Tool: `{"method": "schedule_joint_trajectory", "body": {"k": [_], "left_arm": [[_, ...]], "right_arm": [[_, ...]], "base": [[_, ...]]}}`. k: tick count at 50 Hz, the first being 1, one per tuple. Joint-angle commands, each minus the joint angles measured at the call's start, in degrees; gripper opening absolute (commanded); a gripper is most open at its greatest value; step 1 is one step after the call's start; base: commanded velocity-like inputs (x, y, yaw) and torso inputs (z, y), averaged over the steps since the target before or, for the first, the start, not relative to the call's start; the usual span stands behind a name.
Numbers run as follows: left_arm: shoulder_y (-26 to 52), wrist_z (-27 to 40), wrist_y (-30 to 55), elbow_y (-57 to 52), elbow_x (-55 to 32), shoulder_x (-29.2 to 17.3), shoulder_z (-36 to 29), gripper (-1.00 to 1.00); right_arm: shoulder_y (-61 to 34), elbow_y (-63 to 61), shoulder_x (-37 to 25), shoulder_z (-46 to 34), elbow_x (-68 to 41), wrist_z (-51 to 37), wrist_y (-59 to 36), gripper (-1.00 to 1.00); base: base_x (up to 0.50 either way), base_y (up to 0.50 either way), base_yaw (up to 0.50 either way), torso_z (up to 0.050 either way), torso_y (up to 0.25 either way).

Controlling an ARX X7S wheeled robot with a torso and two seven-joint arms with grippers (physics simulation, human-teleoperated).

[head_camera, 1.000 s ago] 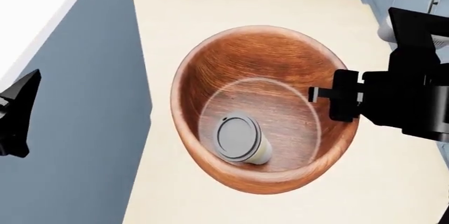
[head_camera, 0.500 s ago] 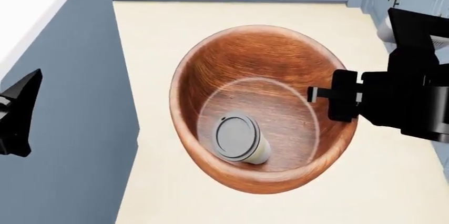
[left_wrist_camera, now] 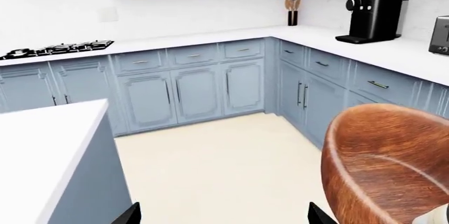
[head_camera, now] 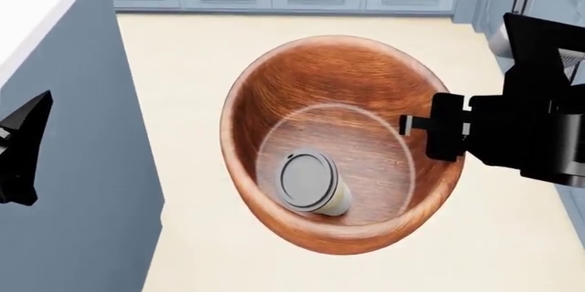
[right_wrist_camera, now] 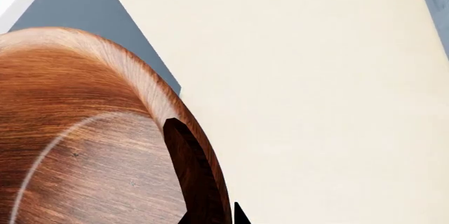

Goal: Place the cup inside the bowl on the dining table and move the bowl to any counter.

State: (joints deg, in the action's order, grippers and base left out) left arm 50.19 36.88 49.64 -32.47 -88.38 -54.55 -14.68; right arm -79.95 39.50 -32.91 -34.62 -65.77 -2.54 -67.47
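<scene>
The reddish-brown wooden bowl (head_camera: pixel 366 79) hangs in the air over the cream floor, in the middle of the head view. The cream cup (head_camera: pixel 311 184) with its dark-grey lid stands upright on the bowl's flat bottom. My right gripper (head_camera: pixel 429 127) is shut on the bowl's right rim, one finger inside the wall and one outside. The right wrist view shows that grip (right_wrist_camera: pixel 205 166) on the bowl (right_wrist_camera: pixel 77 129). At the left my left gripper (head_camera: pixel 23 148) stands open and holds nothing, apart from the bowl (left_wrist_camera: pixel 393 161). The dining table is out of view.
A white-topped island (head_camera: pixel 37 4) with a blue-grey side stands close on the left. White counters (left_wrist_camera: pixel 393 50) over blue cabinets line the far walls, carrying a coffee machine (left_wrist_camera: pixel 371 16) and a hob (left_wrist_camera: pixel 56 49). Open cream floor (left_wrist_camera: pixel 224 161) lies between.
The head view has shifted: the island's edge slid left and the far cabinets came further into view. The bowl, cup and both grippers keep their places in the view.
</scene>
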Motion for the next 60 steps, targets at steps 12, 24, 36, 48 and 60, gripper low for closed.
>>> {"method": "schedule_joint_trajectory", "body": {"k": [12, 24, 36, 48, 60], "left_arm": [[2.85, 0.07, 1.52, 1.10, -1.03, -0.29, -0.70, 1.00], [1.97, -0.43, 0.86, 1.11, -0.94, -0.77, -0.21, 1.00], [2.47, -0.40, 0.98, 1.44, 0.33, 0.29, -1.14, 1.00], [1.81, -0.94, 0.60, 1.62, 0.93, 0.31, -1.22, 1.00], [0.50, -1.15, -0.05, 0.43, -0.16, -1.31, -0.05, 1.00]], "right_arm": [[-1.61, 1.46, 0.93, -0.13, -0.15, 2.29, 1.09, -1.00], [-1.90, 1.43, 1.01, -1.12, 0.20, 2.87, 0.34, -1.00], [-2.67, 1.62, 1.04, -1.04, 0.10, 3.08, 0.42, -1.00], [-1.50, 1.84, 1.17, -0.82, 0.09, 2.85, 1.53, -1.00], [-1.51, 1.64, 1.40, -0.52, -0.35, 2.62, 1.58, -1.00]], "base": [[0.50, -0.01, 0.00, 0.000, 0.002], [0.50, -0.01, 0.00, 0.000, 0.002], [0.50, 0.00, 0.00, 0.000, 0.002], [0.50, -0.04, 0.00, 0.000, 0.002], [0.50, -0.11, 0.00, 0.001, 0.002]]}}
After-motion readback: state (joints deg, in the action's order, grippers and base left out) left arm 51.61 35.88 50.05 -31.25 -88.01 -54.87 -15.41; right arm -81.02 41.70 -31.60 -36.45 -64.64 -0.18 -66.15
